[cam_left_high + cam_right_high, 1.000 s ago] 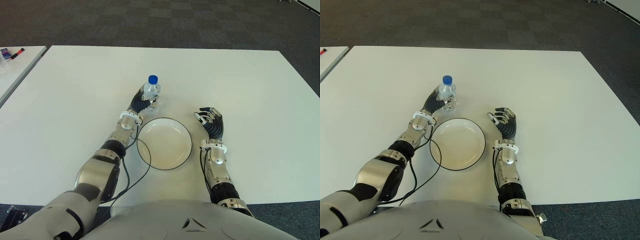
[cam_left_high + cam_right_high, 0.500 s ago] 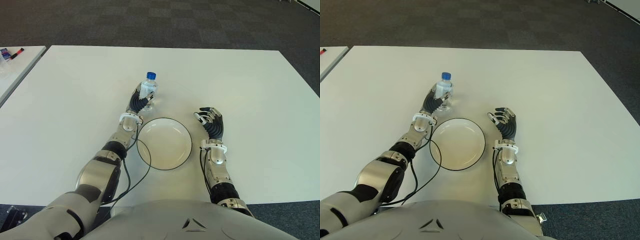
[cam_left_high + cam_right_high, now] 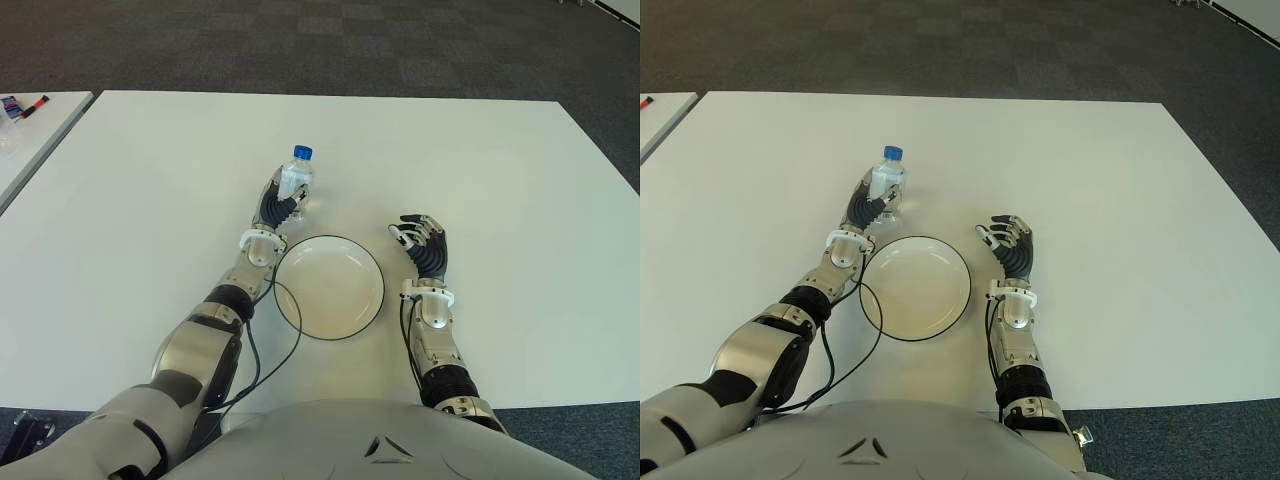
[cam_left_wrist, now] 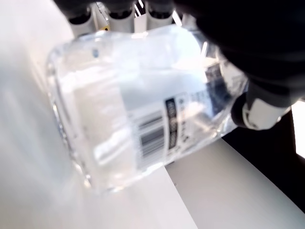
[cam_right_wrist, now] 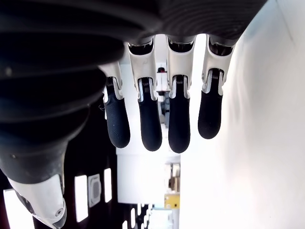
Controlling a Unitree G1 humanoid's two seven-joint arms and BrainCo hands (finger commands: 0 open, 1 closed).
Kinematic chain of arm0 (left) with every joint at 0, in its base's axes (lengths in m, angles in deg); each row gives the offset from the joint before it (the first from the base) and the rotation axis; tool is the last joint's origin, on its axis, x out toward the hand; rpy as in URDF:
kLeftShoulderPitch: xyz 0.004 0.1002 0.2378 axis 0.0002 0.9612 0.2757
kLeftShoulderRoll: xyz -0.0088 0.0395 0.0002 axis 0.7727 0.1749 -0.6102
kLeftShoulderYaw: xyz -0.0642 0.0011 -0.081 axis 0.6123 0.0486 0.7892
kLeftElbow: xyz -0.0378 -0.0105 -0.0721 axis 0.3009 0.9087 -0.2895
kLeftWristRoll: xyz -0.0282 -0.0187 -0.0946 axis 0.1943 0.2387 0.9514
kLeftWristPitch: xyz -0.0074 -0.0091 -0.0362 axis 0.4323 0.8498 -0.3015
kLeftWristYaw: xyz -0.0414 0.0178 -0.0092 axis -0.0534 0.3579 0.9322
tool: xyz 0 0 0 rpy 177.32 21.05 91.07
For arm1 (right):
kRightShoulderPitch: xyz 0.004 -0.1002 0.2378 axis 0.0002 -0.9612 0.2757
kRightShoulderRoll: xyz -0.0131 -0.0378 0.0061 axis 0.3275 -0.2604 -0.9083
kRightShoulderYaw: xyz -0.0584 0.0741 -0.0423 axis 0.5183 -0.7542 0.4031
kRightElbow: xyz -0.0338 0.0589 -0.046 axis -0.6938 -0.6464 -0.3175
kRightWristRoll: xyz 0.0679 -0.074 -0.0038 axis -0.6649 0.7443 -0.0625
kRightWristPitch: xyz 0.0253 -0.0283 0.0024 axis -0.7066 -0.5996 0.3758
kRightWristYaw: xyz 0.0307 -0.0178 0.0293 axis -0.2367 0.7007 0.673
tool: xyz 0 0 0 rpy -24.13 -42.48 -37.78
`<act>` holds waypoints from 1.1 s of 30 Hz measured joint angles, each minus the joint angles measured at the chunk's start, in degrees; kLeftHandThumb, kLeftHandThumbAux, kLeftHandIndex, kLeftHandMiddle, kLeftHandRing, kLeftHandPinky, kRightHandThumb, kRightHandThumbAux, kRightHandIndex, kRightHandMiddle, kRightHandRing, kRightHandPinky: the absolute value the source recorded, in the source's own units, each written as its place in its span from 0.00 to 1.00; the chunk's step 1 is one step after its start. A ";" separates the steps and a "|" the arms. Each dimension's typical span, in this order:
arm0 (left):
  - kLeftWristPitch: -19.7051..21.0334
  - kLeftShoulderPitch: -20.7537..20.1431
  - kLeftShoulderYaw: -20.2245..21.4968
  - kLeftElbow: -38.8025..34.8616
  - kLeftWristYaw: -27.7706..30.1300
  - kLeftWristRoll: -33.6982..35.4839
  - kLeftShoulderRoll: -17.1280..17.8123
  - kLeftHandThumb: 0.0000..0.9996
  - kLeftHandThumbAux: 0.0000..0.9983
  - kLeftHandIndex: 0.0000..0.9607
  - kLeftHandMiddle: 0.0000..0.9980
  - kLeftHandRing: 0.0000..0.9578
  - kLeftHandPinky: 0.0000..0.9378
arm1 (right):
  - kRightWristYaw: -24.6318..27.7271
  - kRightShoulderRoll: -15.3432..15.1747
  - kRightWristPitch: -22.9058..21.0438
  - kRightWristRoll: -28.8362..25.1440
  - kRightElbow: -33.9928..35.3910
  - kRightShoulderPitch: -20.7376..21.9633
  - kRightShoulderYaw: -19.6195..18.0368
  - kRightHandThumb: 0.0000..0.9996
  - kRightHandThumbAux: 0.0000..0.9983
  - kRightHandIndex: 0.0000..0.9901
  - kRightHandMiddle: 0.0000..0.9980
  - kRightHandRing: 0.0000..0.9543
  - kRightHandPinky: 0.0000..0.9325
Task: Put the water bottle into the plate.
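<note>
Nearest: robot torso at the bottom edge, both forearms reaching out over the white counter (image 3: 520,180).

Plate (image 3: 330,288) sits centre-near, white with a dark rim, nothing on it. A black cable (image 3: 262,345) loops from the left arm across the counter and touches the plate's left rim.

Right hand (image 3: 423,245) shows just right of the plate, apart from its rim. Fingers loosely curled, holding nothing. Right wrist view confirms it: four dark fingertips (image 5: 148,129) hang free with nothing between them and the thumb.

Left hand (image 3: 277,206) is just beyond the plate's far-left rim, fingers wrapped around the water bottle (image 3: 295,182). Bottle is clear, blue cap up, leaning slightly; it is outside the plate, beyond its far edge. Nothing stands between bottle and plate.

Left wrist view adds what the eye views don't: the bottle (image 4: 143,109) fills the frame, tilted, white label with a barcode visible, fingertips pressed along one side and thumb on the other. Whether the base is touching the counter I can't tell.

Far left: a second white table (image 3: 35,130) across a narrow gap, with small items at its far corner incl. a red marker (image 3: 35,104). Beyond the counter, dark carpet floor (image 3: 330,45).
</note>
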 measured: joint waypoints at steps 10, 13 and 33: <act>0.00 -0.01 -0.20 0.09 -0.38 -0.46 0.00 0.90 0.45 0.26 0.36 0.42 0.45 | 0.00 -0.07 -0.01 0.01 -0.01 0.03 0.00 0.70 0.72 0.42 0.42 0.45 0.47; 0.00 -0.01 -0.18 0.11 -0.38 -0.46 0.00 0.90 0.45 0.26 0.36 0.42 0.46 | 0.00 -0.07 -0.01 0.01 0.00 0.03 0.00 0.70 0.72 0.42 0.42 0.45 0.47; -0.89 0.10 -0.16 0.23 -0.46 -0.46 0.00 0.89 0.46 0.26 0.38 0.43 0.45 | 0.01 -0.06 -0.03 0.02 0.03 0.03 0.02 0.70 0.72 0.42 0.42 0.45 0.47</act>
